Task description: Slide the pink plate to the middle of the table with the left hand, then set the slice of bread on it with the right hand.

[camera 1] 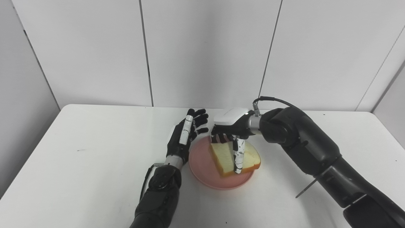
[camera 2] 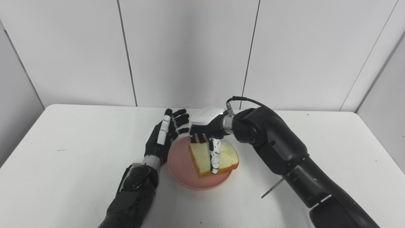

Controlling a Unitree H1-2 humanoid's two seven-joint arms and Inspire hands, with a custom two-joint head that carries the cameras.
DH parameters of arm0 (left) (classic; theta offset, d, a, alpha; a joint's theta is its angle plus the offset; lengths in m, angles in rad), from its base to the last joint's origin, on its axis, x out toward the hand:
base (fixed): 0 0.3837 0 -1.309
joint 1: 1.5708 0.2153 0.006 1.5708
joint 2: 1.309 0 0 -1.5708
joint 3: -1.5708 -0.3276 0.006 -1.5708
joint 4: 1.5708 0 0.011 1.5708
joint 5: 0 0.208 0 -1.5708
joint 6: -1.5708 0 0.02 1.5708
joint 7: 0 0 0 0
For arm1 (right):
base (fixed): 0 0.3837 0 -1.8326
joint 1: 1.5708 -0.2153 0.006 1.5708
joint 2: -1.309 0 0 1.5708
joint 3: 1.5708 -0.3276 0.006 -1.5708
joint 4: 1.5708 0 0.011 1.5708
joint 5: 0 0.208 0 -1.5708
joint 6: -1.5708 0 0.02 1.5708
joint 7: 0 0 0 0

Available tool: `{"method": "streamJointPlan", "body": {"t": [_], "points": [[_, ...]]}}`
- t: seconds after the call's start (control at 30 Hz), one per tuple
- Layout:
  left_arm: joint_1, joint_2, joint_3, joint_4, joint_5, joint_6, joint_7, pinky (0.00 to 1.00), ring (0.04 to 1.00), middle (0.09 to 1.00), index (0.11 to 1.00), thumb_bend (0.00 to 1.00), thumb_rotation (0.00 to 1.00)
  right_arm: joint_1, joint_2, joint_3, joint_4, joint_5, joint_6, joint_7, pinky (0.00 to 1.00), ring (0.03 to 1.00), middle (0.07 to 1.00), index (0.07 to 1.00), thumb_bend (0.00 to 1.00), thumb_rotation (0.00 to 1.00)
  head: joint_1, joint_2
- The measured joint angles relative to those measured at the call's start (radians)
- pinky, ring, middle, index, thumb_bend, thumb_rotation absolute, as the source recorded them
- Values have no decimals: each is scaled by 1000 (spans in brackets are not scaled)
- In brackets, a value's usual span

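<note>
Pink and round, one smooth plate (camera 1: 202,164) lies mid-desk (camera 1: 79,164) carrying one soft, square, brown-crusted slice of bread (camera 1: 226,156), pinched by the right hand (camera 1: 232,126) from 12 o'clock, while the left hand (camera 1: 186,134) stands spread at the plate's 9 o'clock.

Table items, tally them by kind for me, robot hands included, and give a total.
Pink plate: 1
Slice of bread: 1, on the plate, right hand's fingers closed on it
Robot hands: 2, left hand open beside the plate, right hand on the bread
Total: 4
</note>
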Motion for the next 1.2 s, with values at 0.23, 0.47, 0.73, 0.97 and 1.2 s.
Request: {"method": "streamJointPlan", "body": {"t": [0.23,0.47,0.73,0.97,1.2], "points": [[1,-1,0,2,14,-2,2,682,796,749,602,752,908,3,27,14,7,-14,-1,-34,576,659,685,639,872,196,3,2],[0,-1,5,5,13,-4,2,694,806,757,607,755,905,3,30,32,27,-18,-10,-48,608,687,695,629,872,198,2,2],[-2,-1,4,15,14,-15,1,691,805,772,616,746,911,3,31,32,29,-17,-10,-47,600,693,707,644,878,224,-2,5],[-2,-1,6,14,14,-14,1,687,798,752,645,755,908,3,30,32,27,-18,-8,-39,657,742,756,684,949,261,-5,3],[-2,0,5,13,14,-13,1,696,800,773,698,776,909,3,18,29,-7,-17,-8,-31,861,873,850,782,1000,367,-9,3]]}}
